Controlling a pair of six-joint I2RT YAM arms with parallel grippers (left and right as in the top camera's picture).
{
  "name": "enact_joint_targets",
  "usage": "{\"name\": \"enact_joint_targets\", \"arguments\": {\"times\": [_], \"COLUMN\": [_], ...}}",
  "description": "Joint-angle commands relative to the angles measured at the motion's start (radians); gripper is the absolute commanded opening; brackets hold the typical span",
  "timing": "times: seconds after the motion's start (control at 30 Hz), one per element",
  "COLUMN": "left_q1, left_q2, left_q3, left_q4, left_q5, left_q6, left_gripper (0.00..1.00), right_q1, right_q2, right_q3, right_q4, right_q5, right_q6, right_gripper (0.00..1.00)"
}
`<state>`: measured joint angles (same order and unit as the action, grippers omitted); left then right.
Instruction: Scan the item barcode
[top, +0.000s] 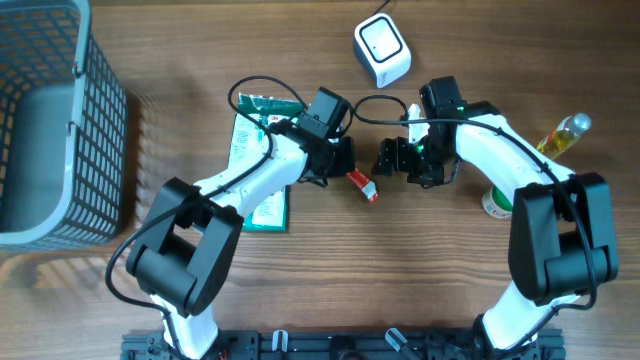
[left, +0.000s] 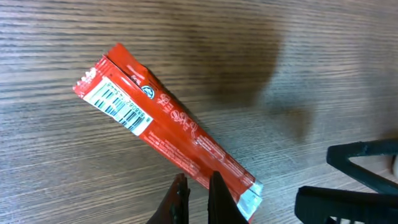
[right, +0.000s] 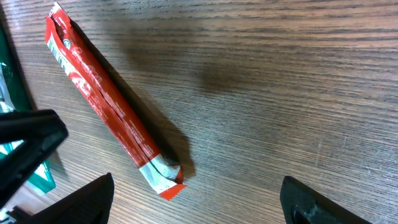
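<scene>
The red packet (top: 362, 185) is lying on the wooden table (top: 300, 290) between the two grippers, and its barcode (left: 121, 107) is facing up. The left gripper (left: 198, 198) is squeezing fully shut with its tips right at the packet's edge, and I cannot tell if it is pinching it. The right gripper (right: 198, 183) is hanging wide open just beside the packet, holding nothing.
</scene>
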<state>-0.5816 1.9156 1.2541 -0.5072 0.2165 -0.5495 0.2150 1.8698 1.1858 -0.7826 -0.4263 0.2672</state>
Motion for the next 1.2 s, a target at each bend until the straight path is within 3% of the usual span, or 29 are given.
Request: {"name": "enact_joint_targets", "arguments": {"times": [0.0,0.5,0.73,0.9,1.17], "left_q1": [-0.031,-0.032,-0.016,0.031,0.068], "left_q2": [0.022,0.103,0.026,-0.050,-0.041], "left_q3": [-0.006,-0.006,0.018,0.018,0.018], "left_q4": [0.007,0.077,0.069,0.062,0.045], "left_q5": [-0.079,-0.080,-0.080,-0.080,-0.088], "left_q6": [-0.020,-0.020,-0.020,-0.020,-0.020], "left_gripper": [0.04,0.04,0.04,0.04,0.04], "right_q1": [-0.003,-0.003,-0.003,-0.047,-0.118], "right_q2": [-0.018,-0.018,-0.018,-0.025,-0.028], "right_q3": [-0.003,-0.003,-0.003,0.005,0.005], "right_q4": [0.006,0.011,0.037,0.077,0.015], "right_q5": [-0.024,-0.053,-0.090,-0.300,-0.386], "right_q6": [0.005,0.002,-0.008,-0.121,-0.223], "right_gripper": [0.86,0.85,0.84,0.84,0.84]}}
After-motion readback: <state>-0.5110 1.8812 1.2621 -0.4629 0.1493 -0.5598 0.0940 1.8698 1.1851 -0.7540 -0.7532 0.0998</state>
